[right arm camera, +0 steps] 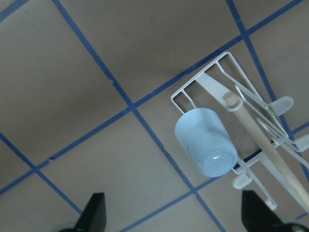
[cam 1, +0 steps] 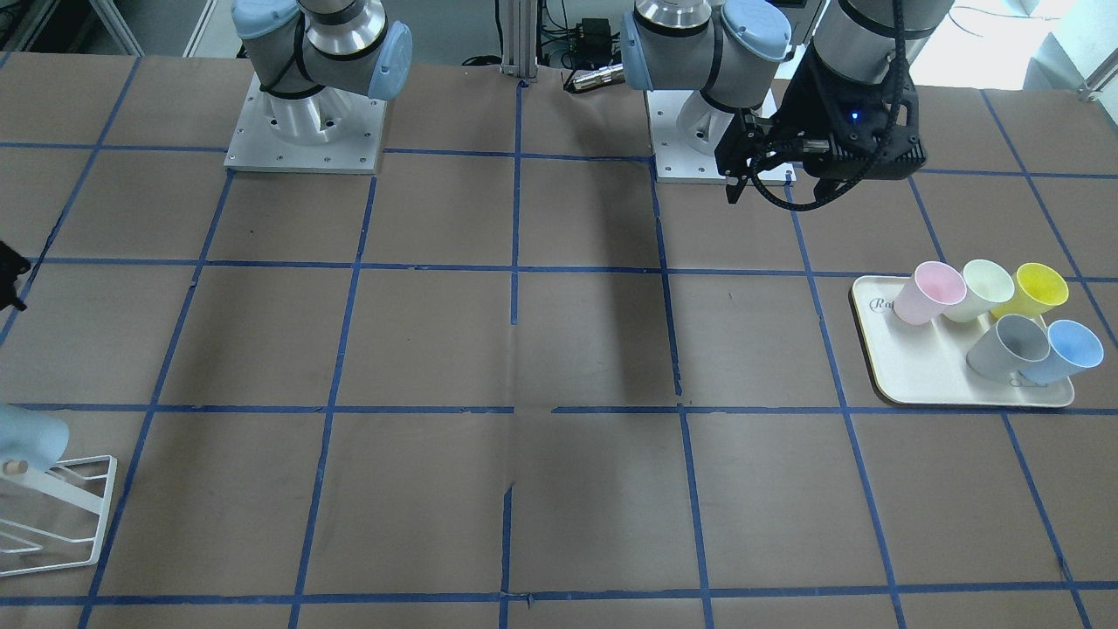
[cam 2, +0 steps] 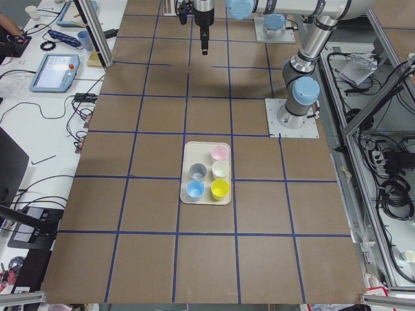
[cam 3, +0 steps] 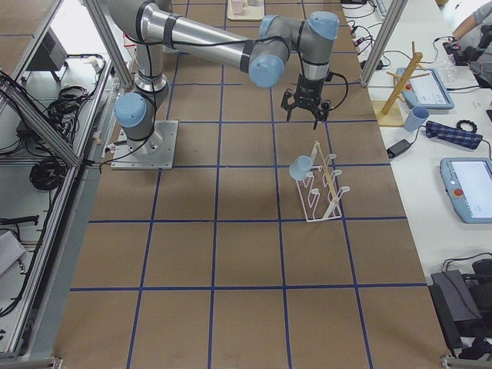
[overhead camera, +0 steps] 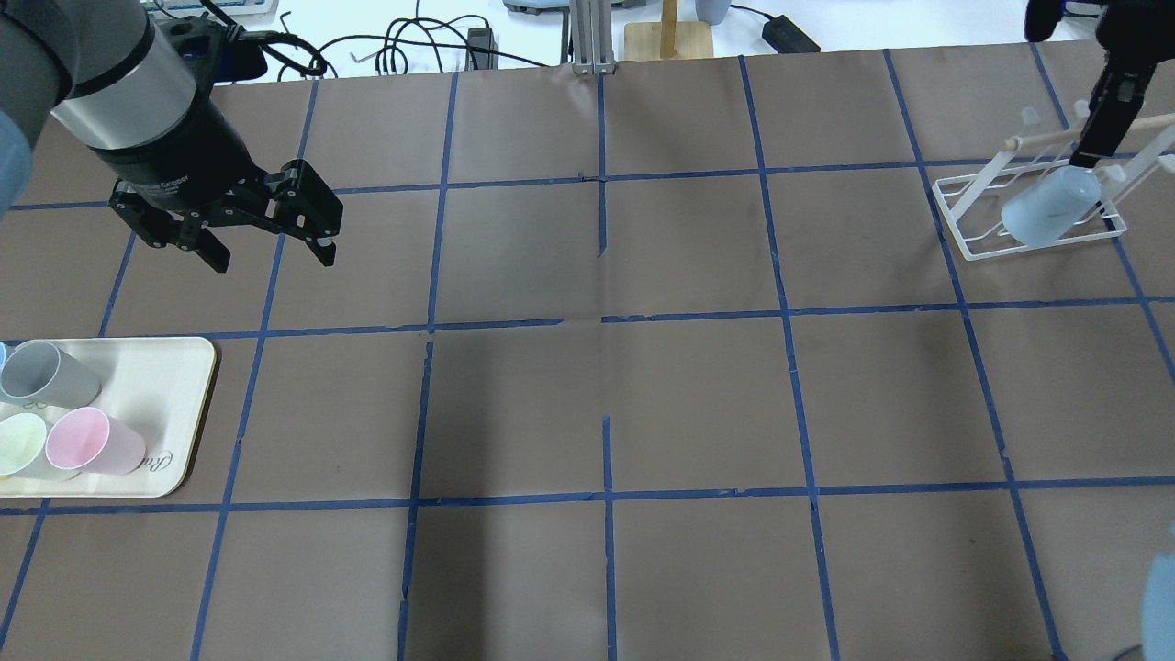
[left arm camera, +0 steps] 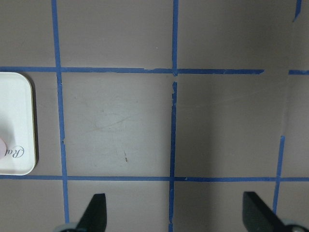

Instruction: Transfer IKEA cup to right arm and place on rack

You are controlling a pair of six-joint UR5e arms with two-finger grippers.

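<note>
A pale sky-blue IKEA cup [overhead camera: 1051, 207] hangs mouth-down on a slanted rod of the white wire rack [overhead camera: 973, 229] at the table's far right; it also shows in the right wrist view [right arm camera: 205, 141] and the exterior right view [cam 3: 300, 165]. My right gripper [overhead camera: 1091, 151] is open and empty, above and just behind the rack, apart from the cup. A second blue cup [cam 1: 1070, 349] stands on the cream tray [cam 1: 917, 376]. My left gripper [overhead camera: 274, 252] is open and empty, above bare table beside the tray.
The tray [overhead camera: 174, 386] at the left also holds a pink cup [overhead camera: 92, 441], a grey cup [overhead camera: 46, 372], a pale green cup [overhead camera: 23, 445] and a yellow cup [cam 1: 1039, 288]. Blue tape lines grid the brown table. Both arm bases stand at the robot's edge.
</note>
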